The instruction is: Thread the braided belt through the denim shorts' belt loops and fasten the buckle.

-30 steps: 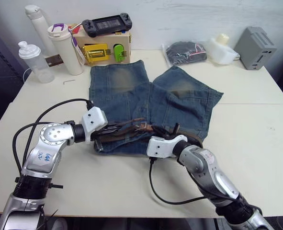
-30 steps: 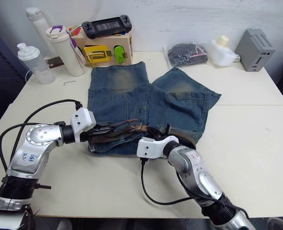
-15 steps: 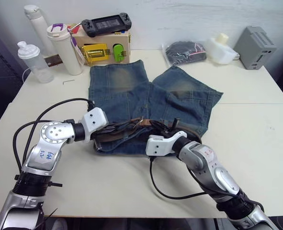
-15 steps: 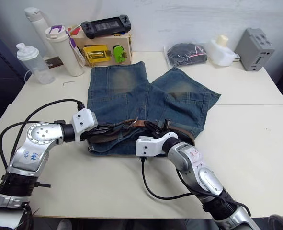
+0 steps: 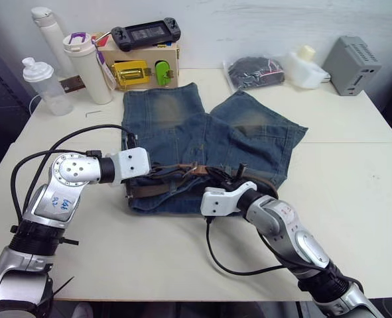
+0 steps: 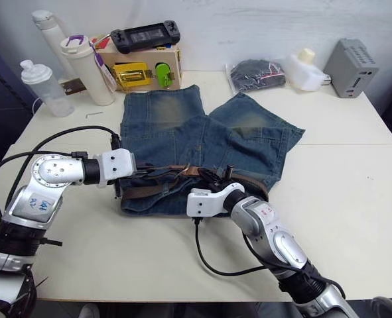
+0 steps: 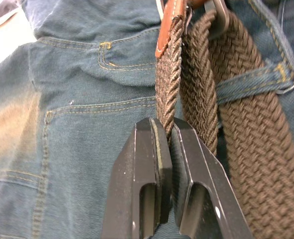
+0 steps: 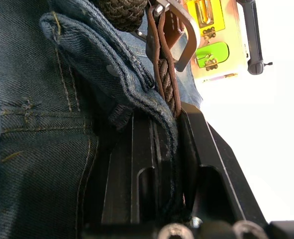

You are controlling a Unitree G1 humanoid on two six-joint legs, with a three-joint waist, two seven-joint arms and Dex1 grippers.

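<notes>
While both hands (image 7: 167, 132) (image 8: 166, 129) pinch braided belt (image 7: 236, 124), denim shorts (image 5: 182, 126) lie on cream table (image 5: 355, 192) w/ white wall (image 5: 249, 26) behind.

Looking like a lab test bench: latch board (image 5: 142, 69) w/ handheld console (image 5: 147, 32) sitting on top, grey box (image 5: 353, 65) far across the table (image 5: 355, 192).

The denim shorts (image 5: 209, 142), faded blue with paler worn patches, are lying flat on the tabletop (image 5: 355, 185), waistband nearest the robot. The braided belt (image 7: 246, 129), dark brown, is running along that waistband under a belt loop (image 7: 256, 79), its silver buckle (image 8: 179, 30) sitting mid-waist.
</notes>
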